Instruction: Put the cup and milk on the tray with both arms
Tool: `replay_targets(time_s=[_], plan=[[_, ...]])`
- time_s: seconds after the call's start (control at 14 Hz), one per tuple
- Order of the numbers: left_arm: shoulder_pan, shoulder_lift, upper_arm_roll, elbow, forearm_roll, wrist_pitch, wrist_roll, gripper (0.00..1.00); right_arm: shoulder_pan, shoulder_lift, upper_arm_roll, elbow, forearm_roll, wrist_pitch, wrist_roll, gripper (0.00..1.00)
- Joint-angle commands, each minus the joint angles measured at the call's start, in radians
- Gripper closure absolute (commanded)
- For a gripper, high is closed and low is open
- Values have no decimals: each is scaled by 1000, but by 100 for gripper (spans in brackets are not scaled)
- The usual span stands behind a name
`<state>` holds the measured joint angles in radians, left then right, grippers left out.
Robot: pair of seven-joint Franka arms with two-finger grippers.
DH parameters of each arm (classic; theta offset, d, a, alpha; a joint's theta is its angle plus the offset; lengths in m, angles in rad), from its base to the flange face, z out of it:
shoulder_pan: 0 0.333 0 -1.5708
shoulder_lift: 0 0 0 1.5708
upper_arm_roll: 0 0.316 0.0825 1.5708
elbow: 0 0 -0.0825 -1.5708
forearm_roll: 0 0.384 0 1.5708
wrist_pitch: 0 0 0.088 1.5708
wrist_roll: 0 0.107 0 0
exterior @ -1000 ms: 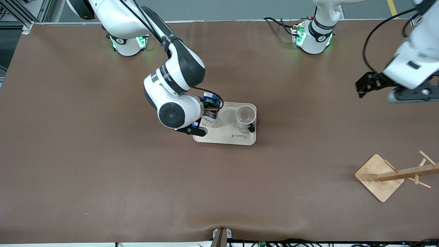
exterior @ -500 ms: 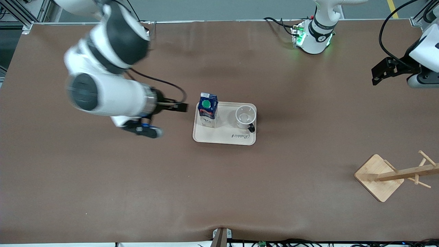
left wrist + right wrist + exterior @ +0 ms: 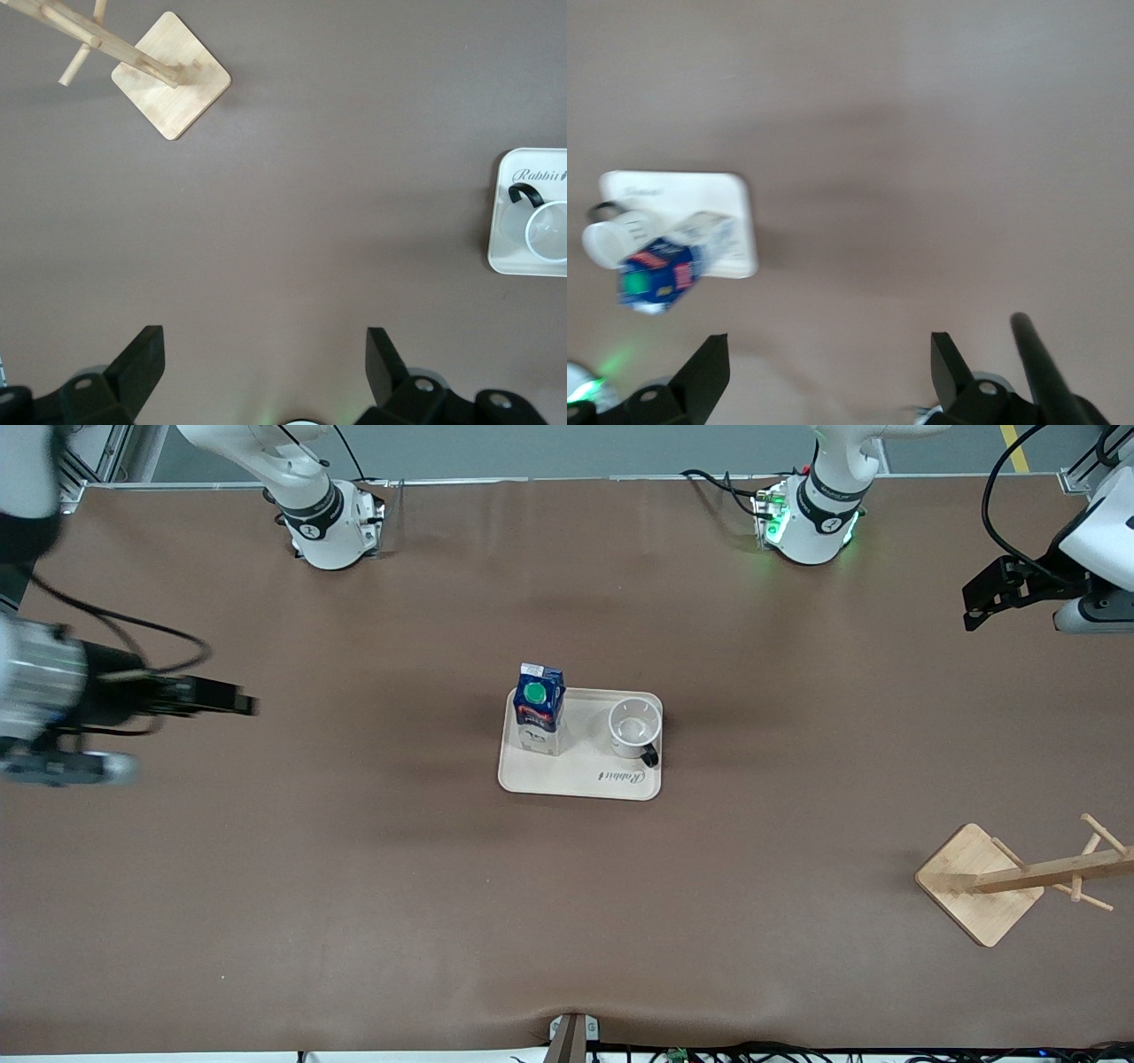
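Front view first: I am seeing the tray (image 3: 580,779) lying mid-table with the milk (image 3: 538,707) standing upright on its end toward the right arm, and the cup (image 3: 634,728) sitting upright on its end toward the left arm, black handle pointing toward the front camera. Both are resting on the tray with a gap between them. The right gripper (image 3: 232,703) is hanging over bare tabletop toward the right arm's end, well apart from the tray; from this angle I can make out its fingers. The left gripper (image 3: 979,607) is hanging over bare tabletop at the left arm's end, also well apart from the tray and holding nothing. A wooden rack (image 3: 1001,880) is sitting near the left arm's end, nearer the front camera than the tray.

Left wrist view: I am looking down past the left gripper (image 3: 264,359), whose fingers are standing wide apart with only brown tabletop between them. The tray (image 3: 507,257) and the cup (image 3: 542,230) are showing at the frame's edge, well clear of the fingers. The rack (image 3: 168,84) is in sight too.

Right wrist view: the right gripper (image 3: 829,365) is showing its fingers spread wide and empty. The tray (image 3: 735,199), milk (image 3: 660,276) and cup (image 3: 611,241) are lying well away from it.
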<state>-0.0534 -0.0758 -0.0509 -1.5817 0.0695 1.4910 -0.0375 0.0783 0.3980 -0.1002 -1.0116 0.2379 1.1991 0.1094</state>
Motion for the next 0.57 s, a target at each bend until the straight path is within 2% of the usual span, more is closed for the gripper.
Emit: replay_targets(time_s=[0.0, 0.14, 0.43, 0.5], plan=[[-5, -15, 5, -12, -31, 2, 22, 0, -23, -68, 22, -30, -199, -3, -170, 0], [-2, -15, 5, -12, -34, 0, 25, 0, -49, -140, 22, -143, -229, 51, -212, 0], [-6, -15, 2, -8, -43, -5, 30, 0, -89, -468, 22, -674, -230, 366, -212, 0], [-5, -16, 2, -7, -56, -5, 28, 0, -95, -510, 22, -743, -235, 407, -215, 0]])
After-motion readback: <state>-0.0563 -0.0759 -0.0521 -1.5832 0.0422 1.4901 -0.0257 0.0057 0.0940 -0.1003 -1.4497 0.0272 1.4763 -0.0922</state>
